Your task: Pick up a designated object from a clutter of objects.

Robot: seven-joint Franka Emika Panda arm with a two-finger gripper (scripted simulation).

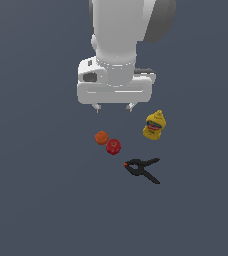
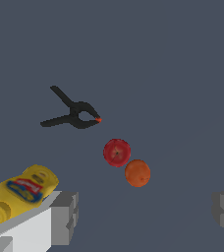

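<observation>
The designated object, a small matte orange sphere [image 1: 101, 137] [image 2: 137, 173], rests on the grey floor and touches a darker red ball [image 1: 113, 146] [image 2: 117, 152]. These belong to the clutter of objects, along with a yellow mustard bottle [image 1: 154, 125] [image 2: 20, 191] lying on its side and a black spring clamp [image 1: 143, 168] [image 2: 73, 114] with a red tip. My gripper [image 1: 114, 107] [image 2: 143, 216] hangs open above the floor, behind the orange sphere in the exterior view, with nothing between its fingers [image 2: 64, 216].
The flat dark grey floor [image 1: 36, 200] stretches all around the small cluster. The white arm body [image 1: 116, 45] fills the top middle of the exterior view.
</observation>
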